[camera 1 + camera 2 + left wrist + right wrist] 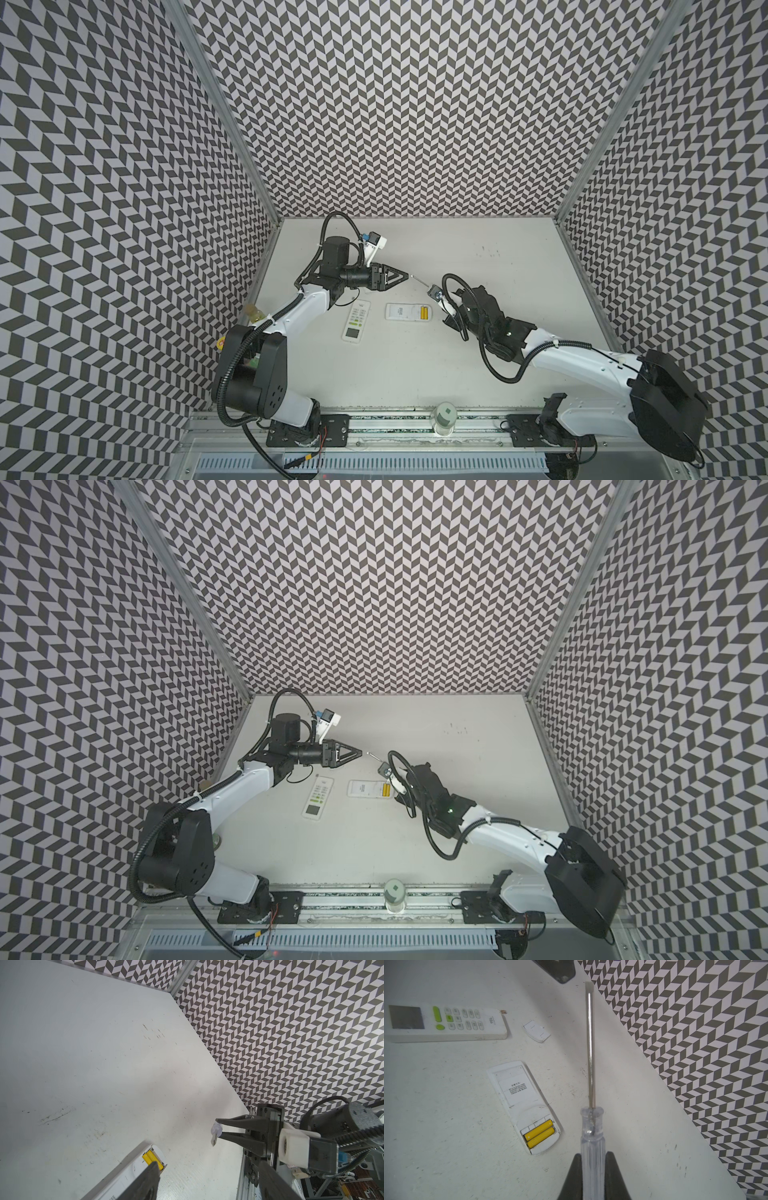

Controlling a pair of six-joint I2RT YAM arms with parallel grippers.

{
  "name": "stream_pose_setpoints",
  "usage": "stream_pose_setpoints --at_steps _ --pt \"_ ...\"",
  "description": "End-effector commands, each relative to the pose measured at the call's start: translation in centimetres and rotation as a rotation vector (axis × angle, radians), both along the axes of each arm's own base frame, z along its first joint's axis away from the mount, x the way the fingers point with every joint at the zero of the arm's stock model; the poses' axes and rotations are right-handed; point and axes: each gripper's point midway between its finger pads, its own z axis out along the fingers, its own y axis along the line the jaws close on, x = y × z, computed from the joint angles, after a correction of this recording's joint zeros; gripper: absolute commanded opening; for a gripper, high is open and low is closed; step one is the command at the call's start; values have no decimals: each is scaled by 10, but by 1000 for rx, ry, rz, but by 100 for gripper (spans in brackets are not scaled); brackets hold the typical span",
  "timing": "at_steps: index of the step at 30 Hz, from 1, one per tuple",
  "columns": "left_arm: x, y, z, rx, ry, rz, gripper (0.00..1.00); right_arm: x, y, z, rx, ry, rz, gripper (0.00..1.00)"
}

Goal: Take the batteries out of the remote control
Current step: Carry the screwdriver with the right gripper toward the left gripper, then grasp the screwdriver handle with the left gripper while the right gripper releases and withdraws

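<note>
While the right end effector (pixel 592 1159) is clenched on the clear handle of the screwdriver (pixel 590 1047), the left end effector (pixel 405 278) hangs in the air with its jaws apart and nothing between them. Its tips are close to the end of the screwdriver blade, but apart from it as far as I can tell.

Task thing: two yellow batteries (pixel 539 1133) sit side by side in the uncovered bay of the open remote (pixel 517 1088). That remote lies face down on the worktop (pixel 446 1115), below and just beside the right end effector. From the left end effector it is lower and further off. The battery cover (pixel 536 1030) lies loose on the worktop, beyond the open remote from the right end effector, near the face-up remote (pixel 446 1022).

Progress, my read: early.
- Done: cover off one remote, bay exposed, tool in grasp.
- Left: both yellow cells not yet out (no loose cell anywhere on the worktop), so prying and lifting remain.
- Unknown: the face-up remote's back is hidden, so cannot tell if it has cells in it. No black cells visible in any view.

Likely next: blade down to the bay to lever a cell, free end effector to steady the remote or pick
</note>
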Motion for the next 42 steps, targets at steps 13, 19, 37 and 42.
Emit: stream_pose_setpoints --at_steps 13,19,37,42 --pt "-7 -7 5 -16 -23 -38 61 -2 3 24 -99 -218 -55 5" --pt "-13 -10 3 7 -71 -65 59 -6 14 15 -88 -173 4 5" --pt "-24 -25 -23 177 -237 -132 49 -9 24 17 -49 -153 43 5" --pt "-26 -29 -23 170 -231 -138 35 -9 25 18 -43 -153 45 5"
